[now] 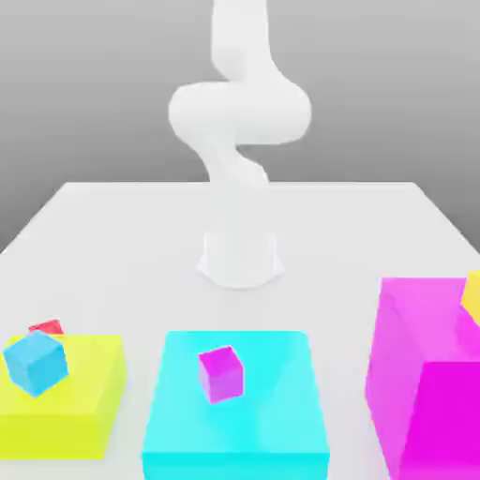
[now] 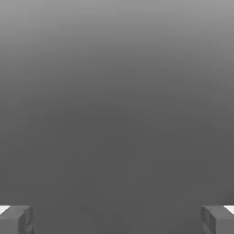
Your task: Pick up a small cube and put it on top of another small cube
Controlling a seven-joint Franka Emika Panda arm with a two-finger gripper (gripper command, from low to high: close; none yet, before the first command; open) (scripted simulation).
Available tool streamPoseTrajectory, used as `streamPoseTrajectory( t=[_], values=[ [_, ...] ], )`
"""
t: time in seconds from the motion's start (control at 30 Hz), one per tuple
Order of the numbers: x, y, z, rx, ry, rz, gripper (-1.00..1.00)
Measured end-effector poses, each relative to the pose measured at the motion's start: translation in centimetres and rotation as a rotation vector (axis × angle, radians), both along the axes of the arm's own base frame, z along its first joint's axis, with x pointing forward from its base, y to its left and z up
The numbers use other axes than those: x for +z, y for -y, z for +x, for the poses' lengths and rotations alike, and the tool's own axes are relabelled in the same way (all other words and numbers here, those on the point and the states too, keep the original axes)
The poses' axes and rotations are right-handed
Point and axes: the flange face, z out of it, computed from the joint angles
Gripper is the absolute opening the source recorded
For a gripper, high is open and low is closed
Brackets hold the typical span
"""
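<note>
The light is soft and even, and no strong shadows fall. The white table (image 1: 112,234) looks bright and a bit washed out. The white arm (image 1: 239,112) looks blurry. In the hand view, the grey background gets darker lower down.

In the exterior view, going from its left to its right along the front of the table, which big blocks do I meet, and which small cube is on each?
Yellow block with the light blue cube → cyan block with the magenta cube → magenta block with a yellow cube at the picture's edge.
</note>
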Motion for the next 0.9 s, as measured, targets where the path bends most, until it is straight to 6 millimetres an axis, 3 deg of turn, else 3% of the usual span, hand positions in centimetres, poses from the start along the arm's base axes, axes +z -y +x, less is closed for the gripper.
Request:
streamPoseTrajectory(
  t=[0.2, 0.43, 0.67, 0.9],
  values=[
    [-8.4, 6.4, 4.1, -0.346, -0.114, 0.223, 0.0],
    [-18.7, 14.0, 5.3, -0.773, -0.218, 0.45, 0.0],
    [-29.1, 20.9, 2.9, -1.232, -0.289, 0.645, 0.0],
    [-39.0, 26.6, -2.9, -1.728, -0.318, 0.801, 0.0]
  ],
)
